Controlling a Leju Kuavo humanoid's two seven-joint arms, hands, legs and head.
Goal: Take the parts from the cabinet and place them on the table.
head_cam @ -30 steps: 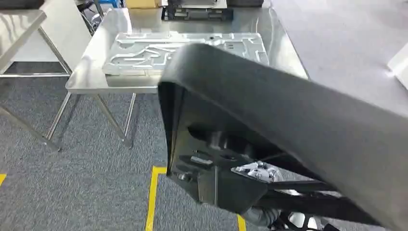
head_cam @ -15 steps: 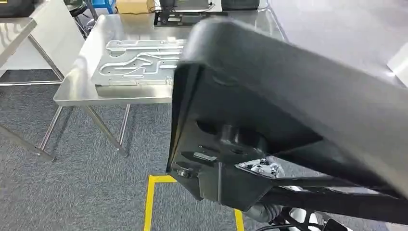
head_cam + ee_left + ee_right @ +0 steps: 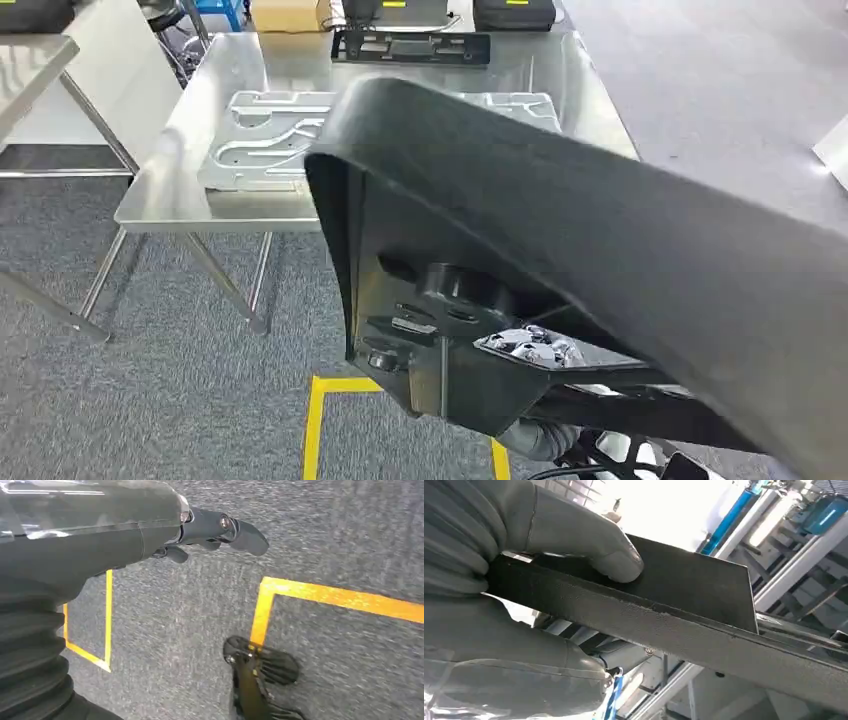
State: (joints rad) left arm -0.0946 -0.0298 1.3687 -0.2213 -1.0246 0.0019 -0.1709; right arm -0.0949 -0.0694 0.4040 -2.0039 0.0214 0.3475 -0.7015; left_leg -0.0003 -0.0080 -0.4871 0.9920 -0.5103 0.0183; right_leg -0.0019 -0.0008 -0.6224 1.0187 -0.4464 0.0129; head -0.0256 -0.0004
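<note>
We are carrying a large black part [image 3: 600, 240] up high and close to the head camera, tilted across the right of that view, probably so its long body clears the bench [image 3: 160, 195] edge as we approach. Our right hand [image 3: 524, 545] is clamping it, thumb pressing on the flat face with the edge running under the palm (a grip that suits a thin, wide panel and keeps it from twisting). Our left hand [image 3: 200, 530] is hanging over the grey carpet and the yellow floor tape [image 3: 320, 597], holding nothing, fingers loosely extended. Ahead on the bench a silver plate [image 3: 255, 150] is already lying, with a black frame [image 3: 410, 47] further back, so we are judging that the bare steel near the front edge is where the part should go.
</note>
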